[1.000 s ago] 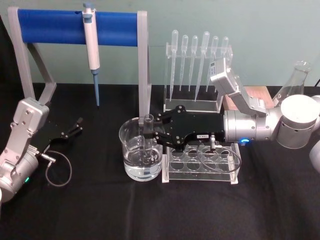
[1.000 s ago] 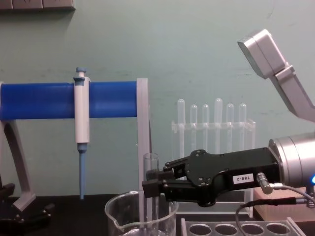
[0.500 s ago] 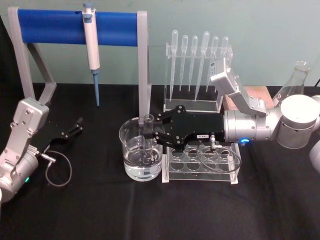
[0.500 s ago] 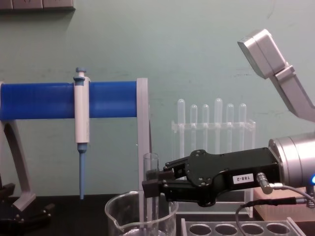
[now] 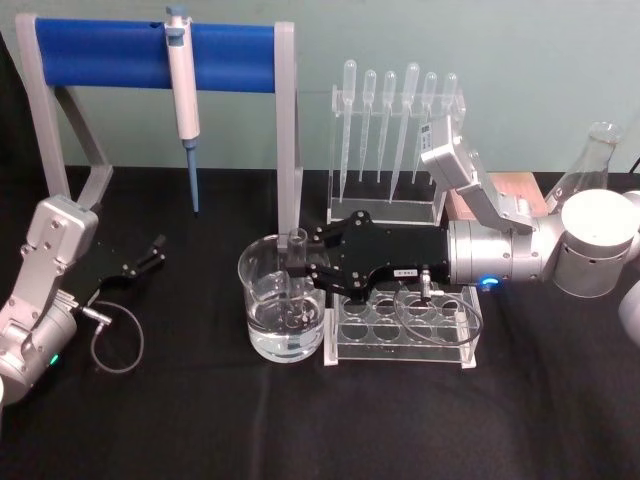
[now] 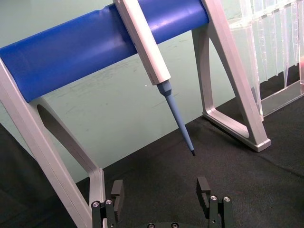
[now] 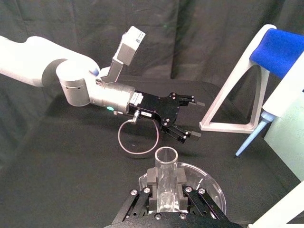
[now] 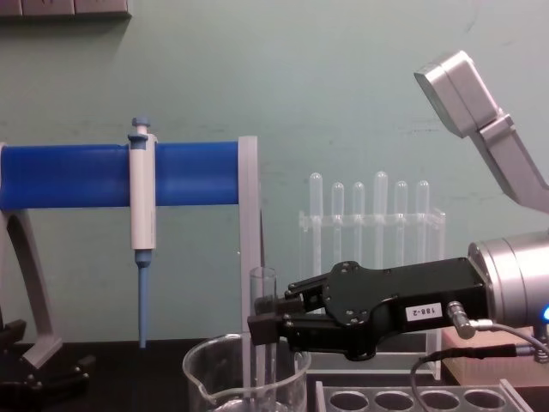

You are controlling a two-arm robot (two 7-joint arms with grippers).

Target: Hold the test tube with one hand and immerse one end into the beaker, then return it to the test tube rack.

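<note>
My right arm reaches in level from the right, forearm and wrist lying horizontal above the rack point(image 5: 400, 332). The right gripper point(image 5: 300, 268) sits over the rack side of the beaker point(image 5: 262, 300). Its jaws are clamped on the tube point(image 5: 297, 241) a little below the open rim. In the chest view the tube point(image 8: 263, 287) stands upright, with its rim clear above the gripper point(image 8: 262, 319) and its lower part down inside the beaker point(image 8: 214, 378). From the head view the closed end looks to be in the water, though I cannot judge how deep.

My left arm is held still above the table at the left, well apart from the beaker. The left gripper point(image 5: 150, 255) has its fingers spread and holds nothing; the left wrist view shows them apart point(image 6: 159, 190).

Against the frames half a second and a second ago, I see no change: the tube, right gripper and left arm are all in the same places.
</note>
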